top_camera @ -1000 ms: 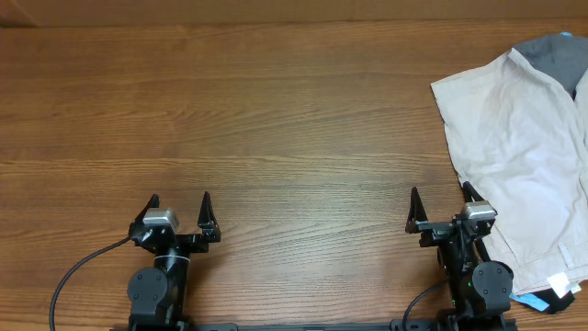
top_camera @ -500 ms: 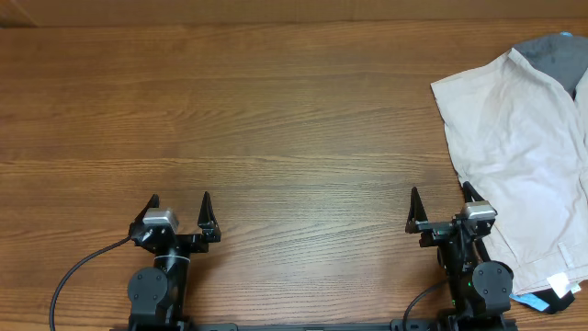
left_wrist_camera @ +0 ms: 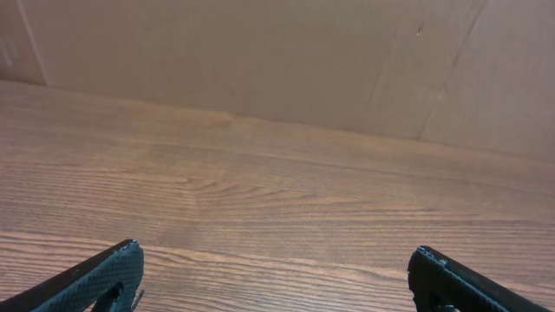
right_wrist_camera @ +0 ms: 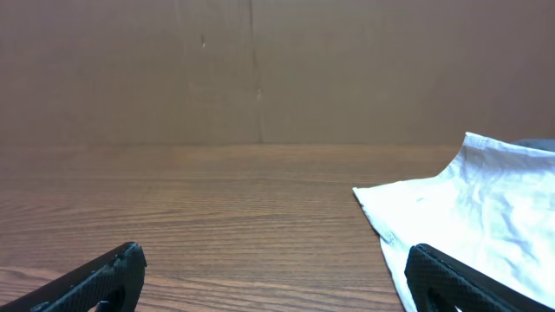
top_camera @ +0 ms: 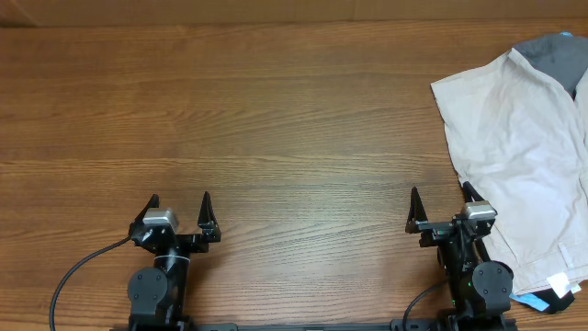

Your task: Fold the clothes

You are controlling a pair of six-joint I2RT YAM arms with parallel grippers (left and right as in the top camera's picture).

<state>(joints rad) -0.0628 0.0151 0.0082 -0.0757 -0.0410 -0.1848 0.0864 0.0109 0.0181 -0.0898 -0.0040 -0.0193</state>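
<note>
Both low in frame, we see left gripper (top_camera: pixel 179 197) with fingers spread apart, right gripper (top_camera: pixel 439 189) likewise apart, shorts (top_camera: pixel 519 156) rumpled at right edge of table (top_camera: pixel 276 110).

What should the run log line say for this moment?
phase: pre-grasp | left gripper: open, empty | right gripper: open, empty | shorts: unfolded, far right of table, untouched
</note>
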